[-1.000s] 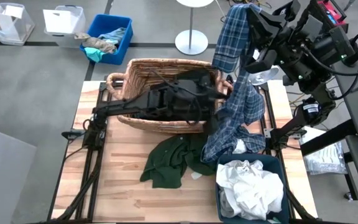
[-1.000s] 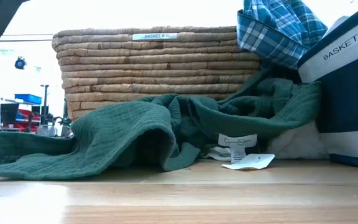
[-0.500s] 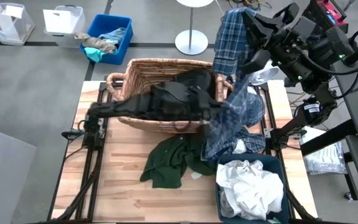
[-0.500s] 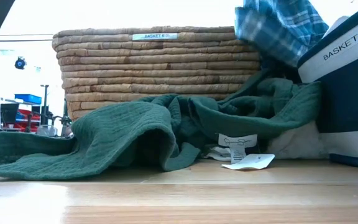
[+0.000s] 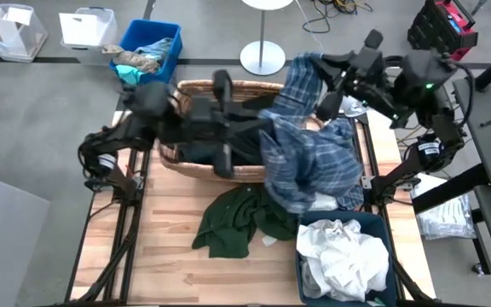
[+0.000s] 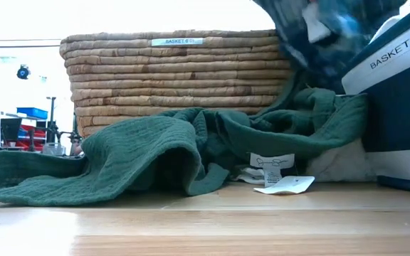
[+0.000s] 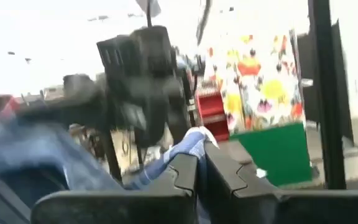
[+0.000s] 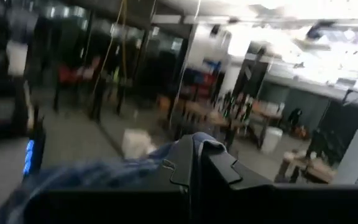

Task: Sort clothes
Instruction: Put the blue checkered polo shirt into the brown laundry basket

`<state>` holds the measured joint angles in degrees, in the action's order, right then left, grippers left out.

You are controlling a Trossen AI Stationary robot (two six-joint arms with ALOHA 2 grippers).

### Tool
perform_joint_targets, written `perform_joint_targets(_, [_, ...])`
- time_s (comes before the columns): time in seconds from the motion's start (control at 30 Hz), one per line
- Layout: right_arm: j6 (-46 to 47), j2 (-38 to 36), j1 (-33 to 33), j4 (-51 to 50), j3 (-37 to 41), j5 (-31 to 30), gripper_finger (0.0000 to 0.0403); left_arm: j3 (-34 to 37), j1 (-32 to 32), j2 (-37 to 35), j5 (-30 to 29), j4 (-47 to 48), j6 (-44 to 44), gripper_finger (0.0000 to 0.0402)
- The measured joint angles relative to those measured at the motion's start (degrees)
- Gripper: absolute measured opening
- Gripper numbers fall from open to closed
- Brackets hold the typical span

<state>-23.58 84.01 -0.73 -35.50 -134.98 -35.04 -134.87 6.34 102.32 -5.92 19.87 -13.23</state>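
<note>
Both claws pinch the navy-blue plaid shirt [image 5: 305,162] (stretched above the woven wicker basket [image 5: 196,92]). Left claw [image 7: 199,163] grips 1 edge. Right claw [image 8: 194,152] grips another.

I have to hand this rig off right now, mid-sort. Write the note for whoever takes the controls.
Left end effector: shut on the navy-blue plaid shirt, over the woven wicker basket.
Right end effector: shut on the same shirt's other end, raised above the table's far right side.
The shirt hangs stretched between both arms, its bulk draped toward the table.
Done: white garments sit in the dark blue bin marked BASKET 7.
Left: place the plaid shirt; the dark green knit garment lies loose on the wooden table; dark clothes seem to remain in the wicker basket.
</note>
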Motion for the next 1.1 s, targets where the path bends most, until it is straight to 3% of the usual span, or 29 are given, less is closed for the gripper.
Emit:
perform_joint_targets(0.23, [10.2, 0.0, -0.15, -12.87, 0.0, 0.57, 0.0054, -0.09, 0.1, -4.89, 0.71, -4.21, 0.02, 0.0])
perform_joint_targets(0.57, [31.07, -0.12, -0.15, -34.76, 0.0, 1.66, 0.0219, -0.06, 0.43, -6.49, -0.4, -10.95, -1.45, 0.0])
perform_joint_targets(0.73, [35.06, -1.02, -0.28, -38.15, -0.02, 1.59, 0.0284, 0.09, 0.49, -6.82, -12.11, -11.91, -5.62, 0.0])
perform_joint_targets(0.93, [33.8, -2.55, -0.52, -37.36, 0.0, 1.55, 0.0318, -0.03, 0.47, -7.67, -30.02, -12.16, -12.16, 0.0])
perform_joint_targets(1.1, [42.46, -3.52, 0.4, -39.73, -0.02, 14.13, 0.0325, -0.24, 0.38, -8.04, -32.95, -12.58, -14.97, 0.0])
